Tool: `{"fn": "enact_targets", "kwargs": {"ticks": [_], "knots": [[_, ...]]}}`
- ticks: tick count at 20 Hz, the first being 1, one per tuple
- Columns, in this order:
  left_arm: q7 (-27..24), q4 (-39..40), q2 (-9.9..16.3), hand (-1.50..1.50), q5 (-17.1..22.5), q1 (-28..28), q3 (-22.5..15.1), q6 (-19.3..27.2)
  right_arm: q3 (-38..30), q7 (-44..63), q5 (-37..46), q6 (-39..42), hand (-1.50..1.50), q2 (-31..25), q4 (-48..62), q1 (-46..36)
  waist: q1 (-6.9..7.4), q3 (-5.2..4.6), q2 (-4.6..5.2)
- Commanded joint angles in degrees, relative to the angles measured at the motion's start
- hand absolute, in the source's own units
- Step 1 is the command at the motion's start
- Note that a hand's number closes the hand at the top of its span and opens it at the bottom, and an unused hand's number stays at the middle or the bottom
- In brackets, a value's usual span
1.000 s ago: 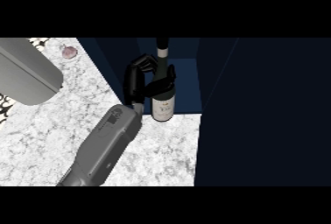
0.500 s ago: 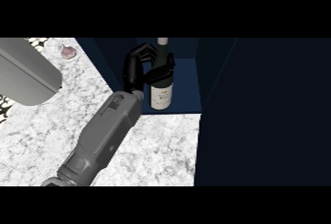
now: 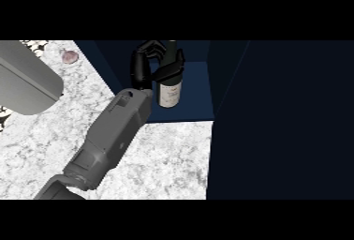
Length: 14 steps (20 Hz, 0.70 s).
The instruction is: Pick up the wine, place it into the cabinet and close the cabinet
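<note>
The wine bottle (image 3: 169,95) is dark with a pale label and stands upright inside the dark blue cabinet (image 3: 197,105), near its left wall. My left hand (image 3: 141,70) is shut on the bottle's upper part. Its fingers (image 3: 173,65) wrap across the neck and shoulder, and the thumb crosses the near side. The left forearm (image 3: 114,133) runs up from the lower left across the counter. The bottle's top is cut off by the upper edge of the view. My right hand does not show.
The open cabinet door (image 3: 290,117) fills the right side as a tall dark panel. The marble counter (image 3: 166,159) lies below the cabinet opening. A large grey rounded shape (image 3: 27,79) sits at the left edge, and a small pinkish object (image 3: 69,57) lies behind it.
My left hand has carried the bottle further up the view and deeper into the cabinet, with the forearm stretching after it.
</note>
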Motion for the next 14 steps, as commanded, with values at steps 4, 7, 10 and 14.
{"fn": "enact_targets", "kwargs": {"ticks": [4,7,10,14], "knots": [[-0.3,6.9,-0.4,1.50,1.6,-6.1,4.5,-1.6,1.0,-0.1,-2.1,-1.0,-1.50,1.5,-1.9,-0.2,0.14,-0.02,0.08],[-3.7,8.3,-0.4,1.50,4.3,-3.2,6.9,-2.4,-3.2,3.4,-7.3,-0.8,-1.50,-1.1,-4.8,-0.9,-0.78,-0.04,0.31],[-2.6,8.9,-0.4,1.50,7.2,-4.6,8.2,-4.3,0.9,4.2,-4.8,-1.3,-1.50,0.2,-6.1,-0.9,-1.44,-0.07,0.33],[-5.7,11.0,-0.4,1.50,7.9,-3.8,9.2,-6.0,0.5,4.3,-5.1,-1.4,-1.50,0.0,-5.4,-1.2,-1.32,-0.05,0.40]]}}
